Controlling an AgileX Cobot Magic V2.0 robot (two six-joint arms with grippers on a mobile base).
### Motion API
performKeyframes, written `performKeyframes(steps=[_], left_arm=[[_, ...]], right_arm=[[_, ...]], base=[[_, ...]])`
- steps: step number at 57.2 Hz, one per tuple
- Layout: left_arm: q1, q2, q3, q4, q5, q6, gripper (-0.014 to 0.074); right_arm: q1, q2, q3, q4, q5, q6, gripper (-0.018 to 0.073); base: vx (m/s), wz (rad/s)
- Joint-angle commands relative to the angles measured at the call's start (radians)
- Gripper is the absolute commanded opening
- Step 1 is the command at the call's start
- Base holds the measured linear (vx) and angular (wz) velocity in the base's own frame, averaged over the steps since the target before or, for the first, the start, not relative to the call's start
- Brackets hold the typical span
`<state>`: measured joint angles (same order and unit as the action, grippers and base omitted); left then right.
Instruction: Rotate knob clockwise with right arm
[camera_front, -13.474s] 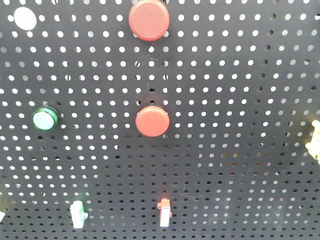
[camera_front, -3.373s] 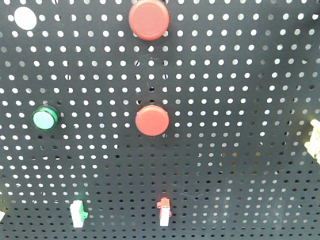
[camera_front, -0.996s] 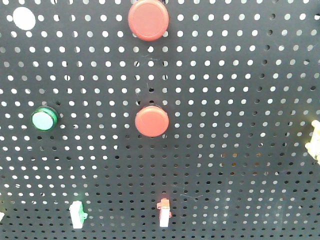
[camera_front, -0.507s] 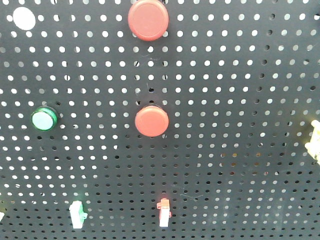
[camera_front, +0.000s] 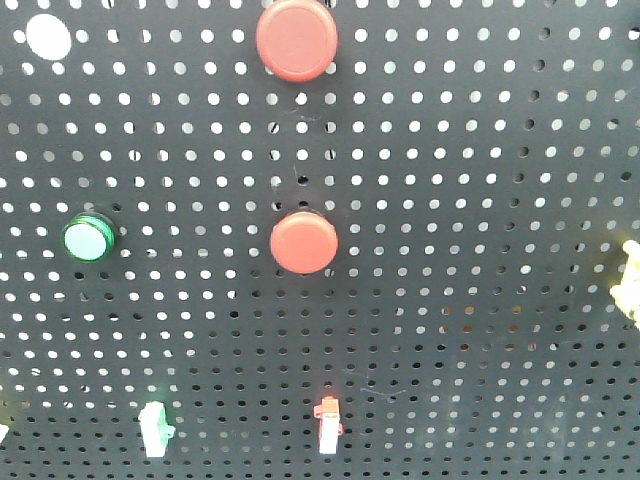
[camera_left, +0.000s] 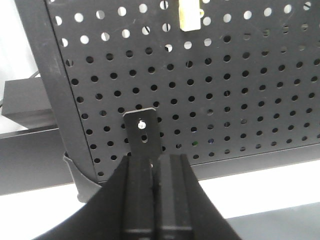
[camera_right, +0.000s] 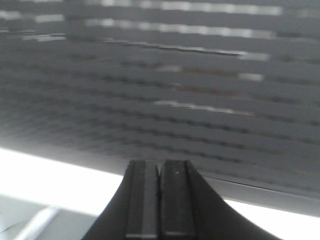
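The black pegboard (camera_front: 480, 150) fills the front view; neither arm shows there. I see nothing that I can tell to be a knob. My right gripper (camera_right: 159, 165) is shut and empty, its two dark fingers pressed together just below the pegboard's lower edge (camera_right: 260, 187). The board above it is smeared into sideways streaks. My left gripper (camera_left: 154, 162) is shut and empty, close to a small black bracket (camera_left: 142, 130) at the pegboard's lower left corner.
On the board are a large red button (camera_front: 297, 38), a smaller red button (camera_front: 304, 242), a green button (camera_front: 87, 239), a white and a red-white switch (camera_front: 328, 425), and a cream part (camera_front: 630, 280) cut by the right edge. Another cream part (camera_left: 191, 17) shows above the left gripper.
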<state>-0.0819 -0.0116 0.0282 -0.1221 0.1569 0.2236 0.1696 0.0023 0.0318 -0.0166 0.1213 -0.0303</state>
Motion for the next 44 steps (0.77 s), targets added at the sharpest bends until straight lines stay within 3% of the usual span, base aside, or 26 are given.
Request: performKeyframes(steps=[1, 17, 44], left_arm=[[-0.008, -0.017, 0.033, -0.006, -0.085, -0.002, -0.0006], [-0.008, -0.016, 0.033, -0.006, -0.085, -0.002, -0.0006], [-0.008, -0.016, 0.033, -0.006, -0.085, -0.002, -0.0006]], right_arm=[[-0.065, -0.030, 0.008, 0.001, -0.087, 0.004, -0.0007], [-0.159, -0.026, 0.008, -0.001, -0.099, 0.003, -0.0007], [-0.163, -0.026, 0.008, -0.001, -0.099, 0.003, -0.0007]], base=[[0.00, 0.00], [0.00, 0.00], [0.00, 0.00]])
